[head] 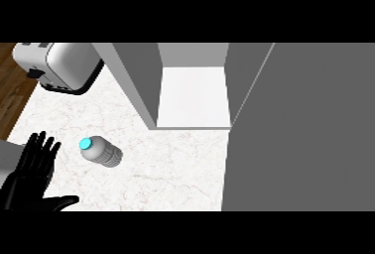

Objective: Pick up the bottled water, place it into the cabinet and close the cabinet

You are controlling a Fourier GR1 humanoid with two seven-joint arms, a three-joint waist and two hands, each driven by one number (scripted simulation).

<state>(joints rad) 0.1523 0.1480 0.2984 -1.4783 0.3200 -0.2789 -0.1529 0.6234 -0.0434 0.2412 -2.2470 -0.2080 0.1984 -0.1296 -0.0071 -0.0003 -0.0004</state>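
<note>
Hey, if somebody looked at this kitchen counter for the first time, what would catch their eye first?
Probably the water bottle with its bright blue cap, standing alone on the pale counter at lower left. Beside it, at the left edge, the black left hand rests open, fingers up, not touching the bottle. Above, the open cabinet shows a white shelf, with a toaster at upper left.

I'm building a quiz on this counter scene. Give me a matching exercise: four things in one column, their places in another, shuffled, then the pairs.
Things:
1. toaster
2. bottled water
3. left hand
4. cabinet

Places:
A. lower left edge, open
B. top left corner
C. top middle, standing open
D. on the counter, right of the hand

Pairs: 1-B, 2-D, 3-A, 4-C
</note>
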